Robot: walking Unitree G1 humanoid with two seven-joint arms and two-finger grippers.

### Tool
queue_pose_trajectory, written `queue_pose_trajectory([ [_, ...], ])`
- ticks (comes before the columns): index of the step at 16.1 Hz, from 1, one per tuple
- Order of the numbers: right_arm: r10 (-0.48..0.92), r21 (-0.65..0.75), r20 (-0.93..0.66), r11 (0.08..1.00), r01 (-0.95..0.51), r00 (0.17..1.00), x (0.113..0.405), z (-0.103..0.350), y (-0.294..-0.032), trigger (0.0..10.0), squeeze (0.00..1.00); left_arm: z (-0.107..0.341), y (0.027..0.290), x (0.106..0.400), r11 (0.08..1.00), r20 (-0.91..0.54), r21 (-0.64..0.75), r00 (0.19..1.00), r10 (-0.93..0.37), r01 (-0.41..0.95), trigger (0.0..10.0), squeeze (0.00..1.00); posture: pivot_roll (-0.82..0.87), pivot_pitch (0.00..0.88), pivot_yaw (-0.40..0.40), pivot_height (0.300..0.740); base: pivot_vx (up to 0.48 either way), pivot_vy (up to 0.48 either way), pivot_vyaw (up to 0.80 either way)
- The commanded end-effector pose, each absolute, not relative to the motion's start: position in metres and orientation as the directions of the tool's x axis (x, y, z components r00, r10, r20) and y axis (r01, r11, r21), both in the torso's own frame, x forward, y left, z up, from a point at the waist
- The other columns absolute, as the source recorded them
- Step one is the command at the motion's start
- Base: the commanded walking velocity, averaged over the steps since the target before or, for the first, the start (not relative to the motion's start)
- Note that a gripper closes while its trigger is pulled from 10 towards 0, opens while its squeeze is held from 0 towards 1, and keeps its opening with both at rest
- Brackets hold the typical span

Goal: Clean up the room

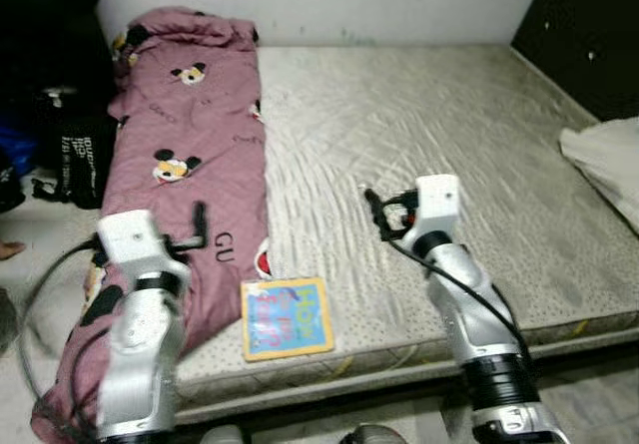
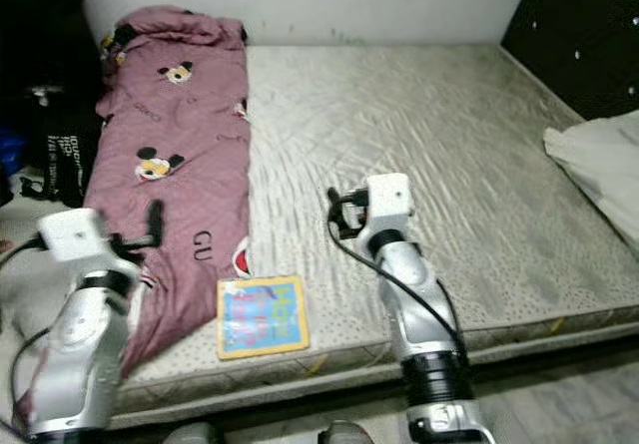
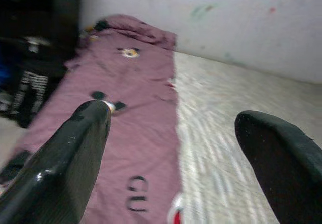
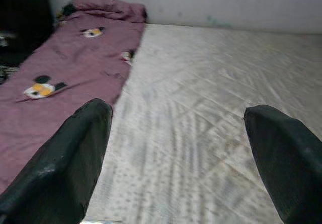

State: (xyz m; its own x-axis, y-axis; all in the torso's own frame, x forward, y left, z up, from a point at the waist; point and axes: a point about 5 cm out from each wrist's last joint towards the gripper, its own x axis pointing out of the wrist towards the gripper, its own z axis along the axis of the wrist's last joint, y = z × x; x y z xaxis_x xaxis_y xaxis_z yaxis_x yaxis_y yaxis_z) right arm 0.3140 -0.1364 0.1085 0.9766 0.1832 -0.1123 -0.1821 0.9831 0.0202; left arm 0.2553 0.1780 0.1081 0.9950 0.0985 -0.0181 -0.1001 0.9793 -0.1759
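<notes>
Bed: a bare grey quilted mattress [image 1: 449, 135] is lying against a white wall [image 1: 329, 0], with a dark headboard [image 1: 589, 25] standing along the robot's right.
Blanket: a long pink cartoon-mouse-print blanket [image 1: 190, 155] is stretching along the left side of the mattress, its far end bunching near the wall and its near end hanging over the front edge.
Book: a flat yellow-bordered blue picture book [image 1: 287, 317] is lying on the mattress near the front edge, just beside the blanket and between the two arms.
White cloth: a crumpled white cloth [image 1: 607, 160] is resting at the mattress's right edge.
Dark bags: dark bags [image 1: 65, 145] are sitting on the floor left of the bed.
Left gripper: the left gripper [image 3: 176, 148] is hovering over the blanket, its black fingers [image 3: 65, 168] spreading wide with nothing between them.
Right gripper: the right gripper [image 4: 181, 153] is hovering over bare mattress, jaws spreading apart and holding nothing.
</notes>
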Motion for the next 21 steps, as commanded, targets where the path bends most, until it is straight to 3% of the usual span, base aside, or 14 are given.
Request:
queue_pose_trajectory([
  [1,0.162,0.025,-0.11,0.987,-0.16,0.981,0.316,0.111,-0.138,10.0,0.0,0.107,0.181,0.255,0.98,-0.026,-0.171,0.994,0.104,-0.107,10.0,0.0,-0.08,0.0,-0.07,0.74,0.0,0.48,0.0],
  [3,0.151,0.016,-0.108,0.989,-0.15,0.983,0.318,0.111,-0.139,10.0,0.0,0.106,0.182,0.254,0.978,-0.034,-0.17,0.993,0.114,-0.118,10.0,0.0,-0.08,0.0,-0.07,0.74,0.0,0.48,0.0],
  [12,0.195,0.038,-0.086,0.981,-0.193,0.977,0.32,0.119,-0.135,10.0,0.0,0.117,0.179,0.257,0.99,0.005,-0.115,0.997,0.077,-0.076,10.0,0.0,-0.08,0.0,-0.075,0.74,0.0,0.0,0.0],
  [19,0.227,0.034,-0.076,0.974,-0.225,0.971,0.318,0.121,-0.129,10.0,0.0,0.115,0.184,0.25,0.982,-0.014,-0.134,0.991,0.13,-0.131,10.0,0.0,-0.08,0.0,-0.078,0.74,0.0,0.0,0.0],
  [21,0.231,0.035,-0.078,0.973,-0.229,0.97,0.317,0.122,-0.129,10.0,0.0,0.114,0.185,0.249,0.98,-0.025,-0.143,0.99,0.137,-0.14,10.0,0.0,-0.08,0.0,-0.078,0.72,0.0,0.0,0.0],
])
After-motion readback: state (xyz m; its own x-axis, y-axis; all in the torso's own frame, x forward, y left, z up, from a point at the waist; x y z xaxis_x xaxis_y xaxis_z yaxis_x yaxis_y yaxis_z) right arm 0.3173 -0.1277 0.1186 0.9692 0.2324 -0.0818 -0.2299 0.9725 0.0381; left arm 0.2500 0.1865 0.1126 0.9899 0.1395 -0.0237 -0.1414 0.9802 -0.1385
